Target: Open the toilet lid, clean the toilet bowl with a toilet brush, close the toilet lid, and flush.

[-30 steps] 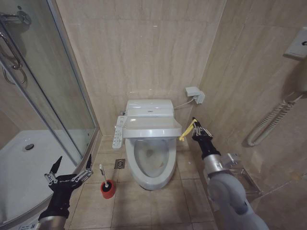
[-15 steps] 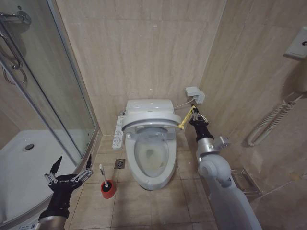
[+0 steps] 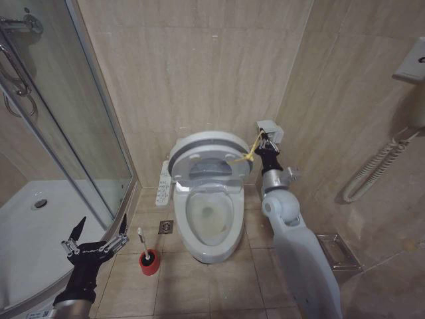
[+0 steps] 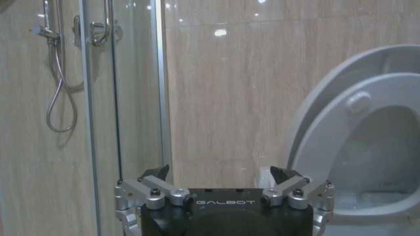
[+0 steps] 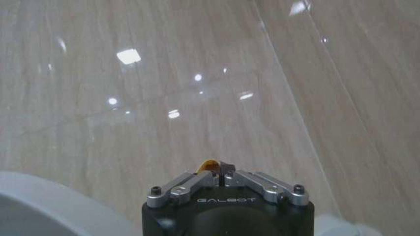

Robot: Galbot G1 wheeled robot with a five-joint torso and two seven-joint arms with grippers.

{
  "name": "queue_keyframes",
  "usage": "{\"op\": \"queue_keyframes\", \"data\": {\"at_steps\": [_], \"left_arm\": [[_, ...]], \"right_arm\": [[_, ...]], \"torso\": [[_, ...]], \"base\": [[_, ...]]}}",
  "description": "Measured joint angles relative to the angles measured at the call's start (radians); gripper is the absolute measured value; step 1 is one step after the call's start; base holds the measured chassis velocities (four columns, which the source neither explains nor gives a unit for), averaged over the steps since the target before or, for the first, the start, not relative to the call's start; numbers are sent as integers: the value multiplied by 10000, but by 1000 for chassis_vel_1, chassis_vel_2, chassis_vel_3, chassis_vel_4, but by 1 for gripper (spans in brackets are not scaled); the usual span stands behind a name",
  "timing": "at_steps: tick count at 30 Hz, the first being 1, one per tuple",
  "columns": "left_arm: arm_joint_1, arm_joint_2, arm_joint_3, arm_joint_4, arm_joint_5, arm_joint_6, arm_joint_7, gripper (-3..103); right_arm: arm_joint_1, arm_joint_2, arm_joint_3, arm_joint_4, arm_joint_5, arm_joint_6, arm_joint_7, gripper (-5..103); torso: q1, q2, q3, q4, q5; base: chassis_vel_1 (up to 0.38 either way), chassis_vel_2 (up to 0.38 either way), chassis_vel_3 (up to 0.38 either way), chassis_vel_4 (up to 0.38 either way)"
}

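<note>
Two grippers are showing, and one is working. The right gripper [image 3: 263, 145] is pinching the yellow strap [image 3: 247, 157] between closed fingers; in the right wrist view a sliver of yellow is peeking out from the shut tips [image 5: 222, 172]. It is holding the strap high, close to the back wall and just beside a small white wall box [image 3: 269, 129].

Outward from there, the strap is running down to the edge of the lid [image 3: 211, 147], which is now tilted up toward the wall, its underside facing the room. The seat [image 3: 211, 176] appears to be rising with it, tilted above the bowl [image 3: 211, 222], which is lying open with its side control panel [image 3: 164, 183] on the robot's left.

Compared with a second ago, the lid has swung from only partly raised to a steeper tilt, and the right arm has moved back and up with it. The opening step is judged almost finished.

The left gripper [image 3: 96, 240] is still hanging spread wide and empty near the shower door [image 3: 80, 133], unmoved. The brush [image 3: 143, 244] is standing in its red holder [image 3: 149, 262] on the floor, between that gripper and the bowl, untouched.
</note>
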Motion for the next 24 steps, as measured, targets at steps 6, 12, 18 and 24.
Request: {"op": "queue_keyframes", "data": {"at_steps": [6, 12, 18, 24], "left_arm": [[0, 0, 0, 0, 0, 0, 0, 100], [0, 0, 0, 0, 0, 0, 0, 100], [0, 0, 0, 0, 0, 0, 0, 100], [0, 0, 0, 0, 0, 0, 0, 100]], "right_arm": [[727, -26, -123, -731, -53, 115, -2, 0], [1478, 323, -184, -2198, -985, 862, -440, 0], [2095, 458, -100, -3220, -1342, 1301, -673, 0], [2643, 261, 27, -3788, -1358, 1394, -776, 0]], "torso": [[0, 0, 0, -1, 0], [0, 1, 0, -3, 0], [-1, 1, -1, 0, 1], [-1, 1, -1, 4, -1]], "base": [[0, 0, 0, 0], [0, 0, 0, 0], [0, 0, 0, 0], [0, 0, 0, 0]]}}
